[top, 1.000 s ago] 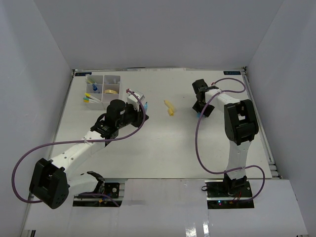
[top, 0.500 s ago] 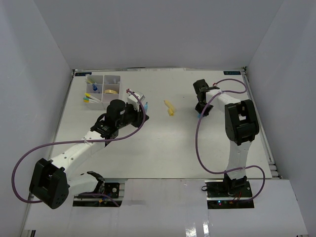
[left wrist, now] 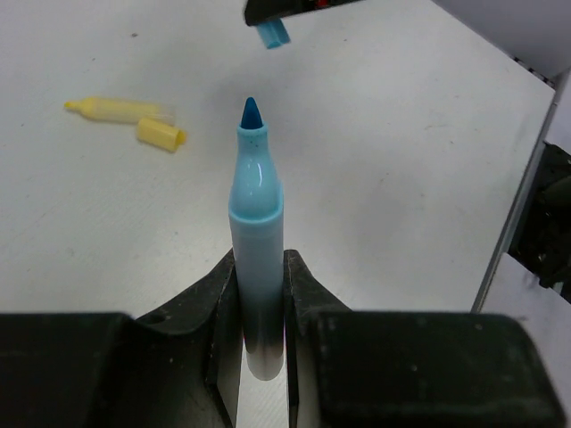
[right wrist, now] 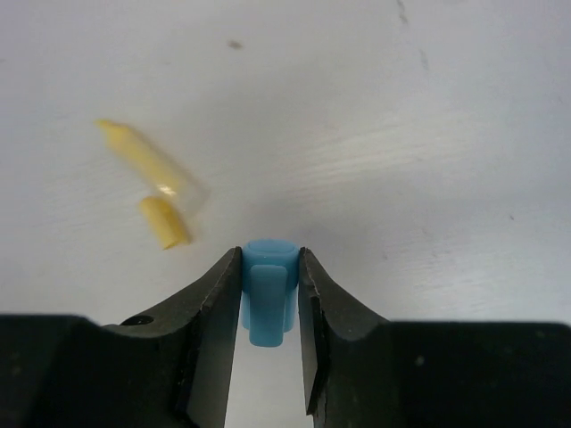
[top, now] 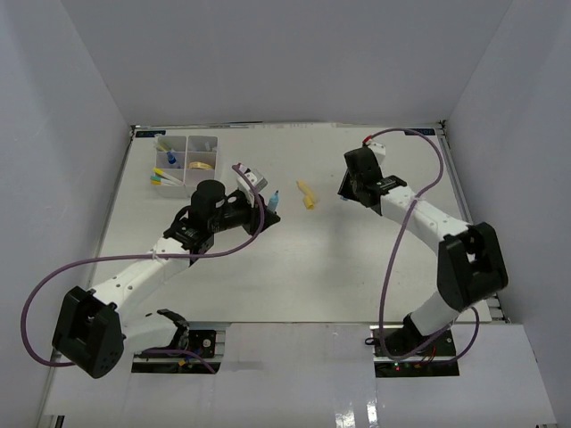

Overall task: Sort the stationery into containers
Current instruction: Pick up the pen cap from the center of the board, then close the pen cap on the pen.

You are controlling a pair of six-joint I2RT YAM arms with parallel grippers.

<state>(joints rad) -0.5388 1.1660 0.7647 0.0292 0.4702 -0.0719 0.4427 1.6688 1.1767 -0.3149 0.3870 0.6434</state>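
My left gripper [top: 260, 203] is shut on a light blue marker [top: 273, 199] with its cap off. In the left wrist view the marker [left wrist: 255, 232] stands between my fingers [left wrist: 302, 294], tip pointing away. My right gripper [top: 344, 191] is shut on the marker's blue cap [right wrist: 268, 290], held above the table. The cap also shows at the top of the left wrist view [left wrist: 272, 33], just beyond the marker tip. An uncapped yellow marker [top: 306, 191] and its yellow cap [right wrist: 165, 223] lie on the table between the two grippers. The white organizer tray [top: 186, 148] sits at the far left.
The tray holds a tan ring [top: 201, 164], a small blue-capped bottle [top: 169, 158] and a few pens [top: 164, 177]. White walls enclose the table on three sides. A purple cable loops out from each arm.
My right arm has swung left toward the table's middle with the blue cap. My left gripper has turned, and the marker now points up.
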